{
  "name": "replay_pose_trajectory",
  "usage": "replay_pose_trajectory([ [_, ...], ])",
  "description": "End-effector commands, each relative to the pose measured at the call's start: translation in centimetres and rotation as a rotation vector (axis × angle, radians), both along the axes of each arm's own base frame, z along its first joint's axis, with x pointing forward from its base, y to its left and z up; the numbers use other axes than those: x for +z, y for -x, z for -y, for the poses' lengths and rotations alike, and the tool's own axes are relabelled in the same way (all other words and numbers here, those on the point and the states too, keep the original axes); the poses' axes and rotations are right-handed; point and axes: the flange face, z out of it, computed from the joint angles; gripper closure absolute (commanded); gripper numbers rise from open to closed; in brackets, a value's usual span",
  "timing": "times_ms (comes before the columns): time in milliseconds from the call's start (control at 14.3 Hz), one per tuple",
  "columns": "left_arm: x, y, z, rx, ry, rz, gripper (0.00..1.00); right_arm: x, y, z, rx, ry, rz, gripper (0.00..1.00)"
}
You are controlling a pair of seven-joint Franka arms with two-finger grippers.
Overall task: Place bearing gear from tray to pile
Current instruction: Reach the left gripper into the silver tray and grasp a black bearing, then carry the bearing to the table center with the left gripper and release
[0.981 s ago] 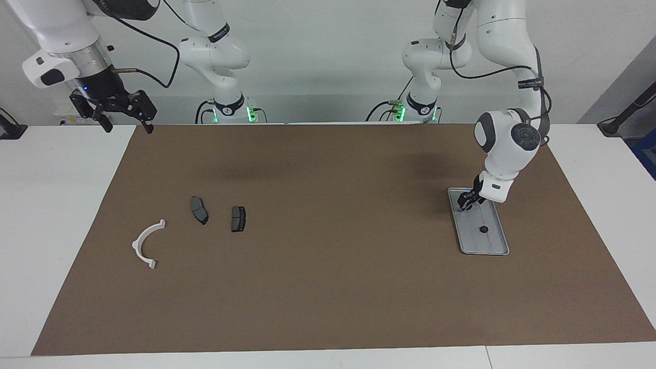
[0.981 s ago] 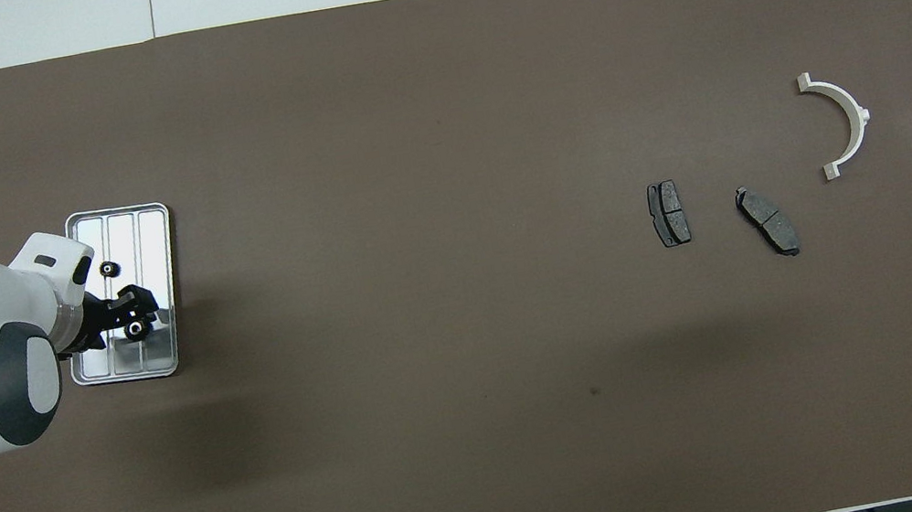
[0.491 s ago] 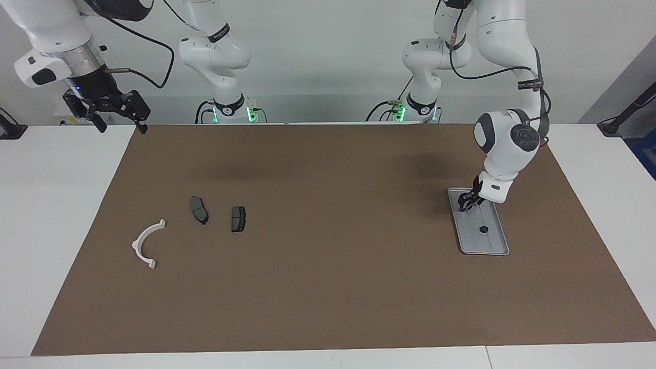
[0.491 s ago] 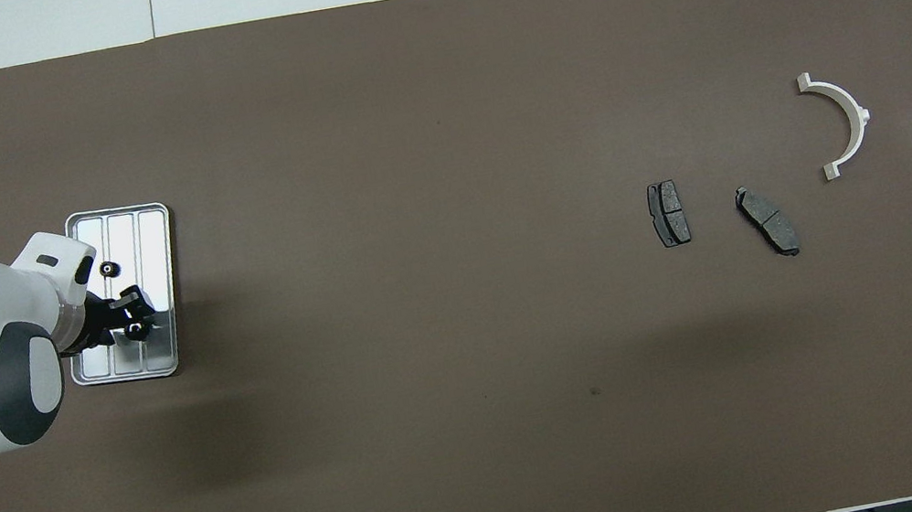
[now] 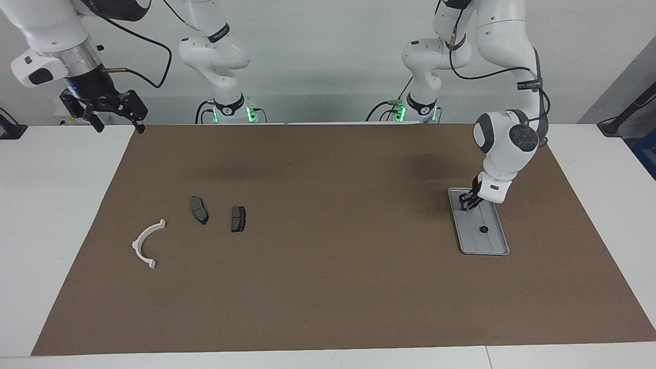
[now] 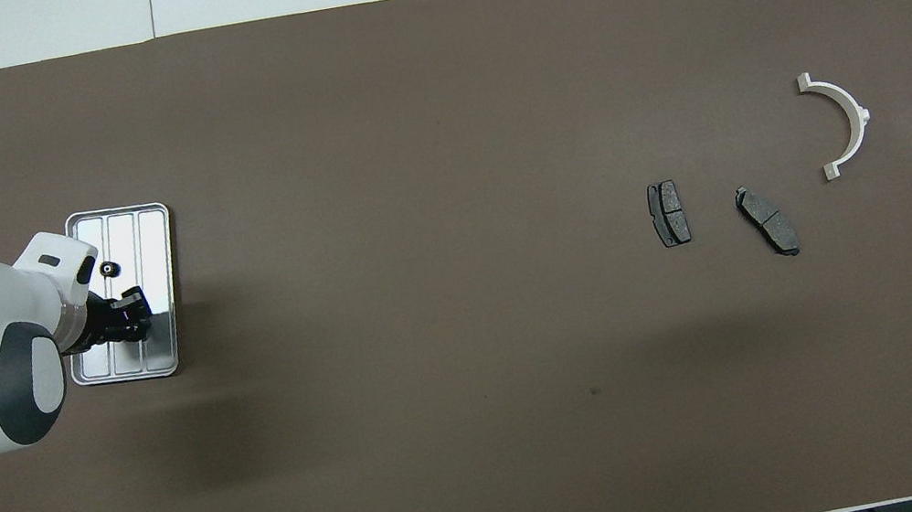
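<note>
A: Where's the bearing gear (image 6: 108, 268) rn?

B: In the tray (image 6: 155, 215), abt the middle, lying flat. Small, dark, round. Nothing is touching it.

A: And the left hand (image 5: 467, 203)?

B: Low over the tray's end that's nearer to the robots, just beside that gear, not on it. It's partly open and closing. Can't tell if it has got anything. It's all dark down there.

A: So how to do this bit well?

B: I think: make sure sth is really held b4 going up. Lift slow and straight, so the tray doesn't get bumped or dragged. A gear is tiny and can roll, so squeeze it at the middle, not the edge.

A: Then where to?

B: The pile: white bracket (image 5: 146, 245) and two dark pads (image 5: 199, 209) (image 5: 238, 218), well apart from the tray, toward the right arm's end of the desk (image 5: 61, 205). Long trip, so go steady. Put the gear down low near the pads, don't drop it.

A: Right hand (image 5: 118, 123)?

B: Wide open, holding nothing, waiting up high over the desk's edge. Pls keep clear of it.
</note>
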Motion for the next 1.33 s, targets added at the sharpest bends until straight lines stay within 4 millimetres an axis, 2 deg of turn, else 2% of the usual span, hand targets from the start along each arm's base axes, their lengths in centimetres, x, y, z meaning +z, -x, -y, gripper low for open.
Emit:
replay_pose_trajectory([
  [0, -0.6, 0.3, 0.3, 0.0, -0.015, 0.011, 0.99, 0.1, 0.1, 0.4, 0.033, -0.005, 0.021, 0.0],
  [140, 0.0, -0.1, 1.0, -0.009, -0.016, 0.012, 1.0, 0.1, 0.1, 0.5, 0.036, -0.004, 0.027, 0.0],
  [280, 1.4, -0.8, 1.5, 0.0, -0.017, 0.012, 1.0, 0.1, 0.1, 0.6, 0.043, -0.003, 0.027, 0.0],
  [561, 5.7, -2.8, 2.6, 0.039, -0.018, -0.003, 1.0, -0.1, 0.1, 0.6, 0.045, -0.004, 0.024, 0.0],
  [701, 7.2, -3.5, 5.7, 0.09, -0.018, 0.014, 1.0, -0.1, 0.1, 0.5, 0.042, -0.004, 0.024, 0.0],
  [981, 8.5, -3.8, 12.1, 0.24, -0.008, 0.06, 1.0, -0.3, -0.1, 0.5, 0.042, -0.003, 0.027, 0.0],
  [1262, 9.6, -2.8, 20.5, 0.384, 0.037, 0.086, 1.0, -0.4, -0.5, 0.2, 0.045, -0.001, 0.037, 0.0],
])
